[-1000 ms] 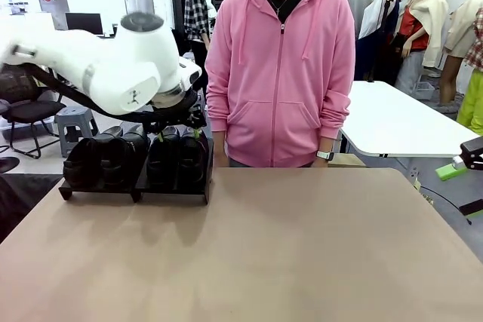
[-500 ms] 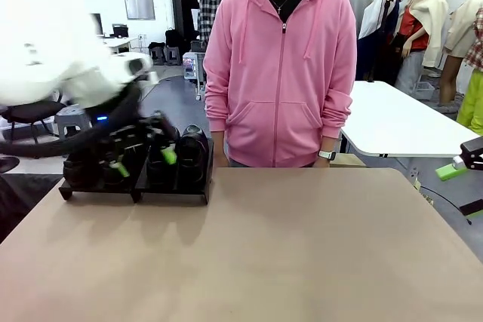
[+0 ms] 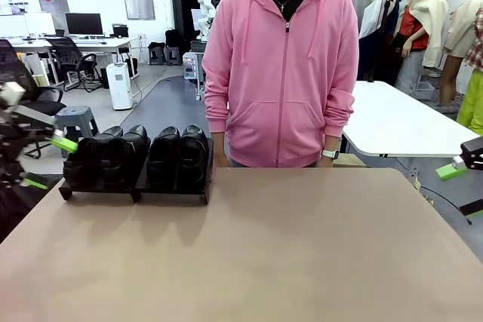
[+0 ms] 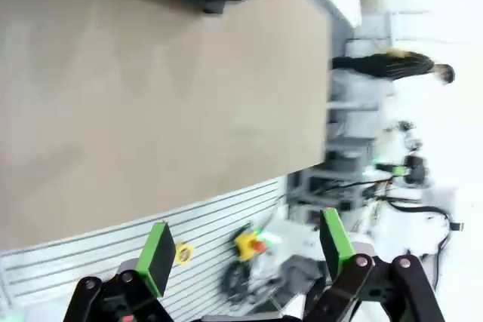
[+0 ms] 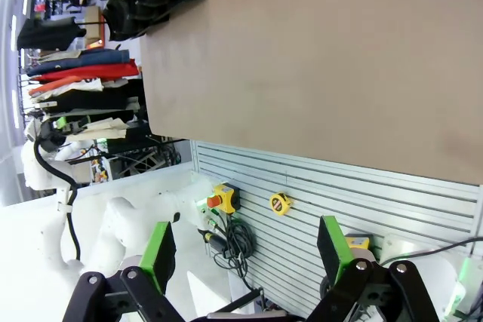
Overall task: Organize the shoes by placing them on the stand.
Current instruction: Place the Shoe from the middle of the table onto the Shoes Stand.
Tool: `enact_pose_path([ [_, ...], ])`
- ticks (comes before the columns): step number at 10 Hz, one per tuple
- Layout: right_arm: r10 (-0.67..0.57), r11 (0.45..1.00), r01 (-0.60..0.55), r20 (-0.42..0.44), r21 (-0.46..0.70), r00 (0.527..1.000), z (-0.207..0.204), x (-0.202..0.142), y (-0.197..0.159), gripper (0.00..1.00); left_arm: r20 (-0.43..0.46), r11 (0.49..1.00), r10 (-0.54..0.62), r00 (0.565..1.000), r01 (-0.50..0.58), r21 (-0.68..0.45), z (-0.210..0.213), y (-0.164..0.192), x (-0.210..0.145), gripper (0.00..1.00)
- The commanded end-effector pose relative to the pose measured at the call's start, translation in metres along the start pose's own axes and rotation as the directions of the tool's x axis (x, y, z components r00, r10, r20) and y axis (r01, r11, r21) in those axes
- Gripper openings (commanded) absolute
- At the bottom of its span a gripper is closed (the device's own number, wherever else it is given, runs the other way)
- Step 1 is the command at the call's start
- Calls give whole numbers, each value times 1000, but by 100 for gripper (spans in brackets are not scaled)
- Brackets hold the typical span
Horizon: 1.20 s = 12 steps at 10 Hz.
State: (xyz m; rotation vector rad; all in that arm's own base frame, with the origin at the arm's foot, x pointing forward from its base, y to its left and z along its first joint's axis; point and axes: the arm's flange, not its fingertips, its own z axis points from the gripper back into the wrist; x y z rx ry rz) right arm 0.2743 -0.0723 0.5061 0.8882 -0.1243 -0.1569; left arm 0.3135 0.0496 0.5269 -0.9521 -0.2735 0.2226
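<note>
1. The stand point(image 3: 172, 195) carries four shoes point(image 3: 179, 157) in a row, two per panel, toes up, at the far left of the surface point(image 3: 249, 254).
2. The left jaws point(image 3: 45, 162) hang just left of the stand, spread wide and empty.
3. The right jaws point(image 3: 453, 170) sit well apart to the right, off the surface edge, also wide and empty.
4. One person point(image 3: 283, 65) stands behind, beside the stand.

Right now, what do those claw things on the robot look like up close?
Each is a black two-finger claw: jointed metal links with silver pins, ending in flat bright-green pads. See the left gripper and right gripper. The person's sleeve is pink hoodie fabric.
</note>
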Motion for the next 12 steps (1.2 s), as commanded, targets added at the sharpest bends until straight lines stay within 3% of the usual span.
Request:
enact_pose_path([
  [1,16,1000,-16,4,24,1000,2,2,2,100,-8,987,-66,998,65,-149,-24,28,-4,100],
  [2,16,1000,-16,4,24,1000,2,2,2,100,-39,992,-87,995,83,-95,-33,29,2,100],
  [3,16,1000,-16,4,24,1000,2,2,2,100,23,996,-2,1000,4,-88,7,19,9,100],
  [12,16,1000,-16,4,24,1000,2,2,2,100,23,996,-2,1000,4,-88,7,19,9,100],
])
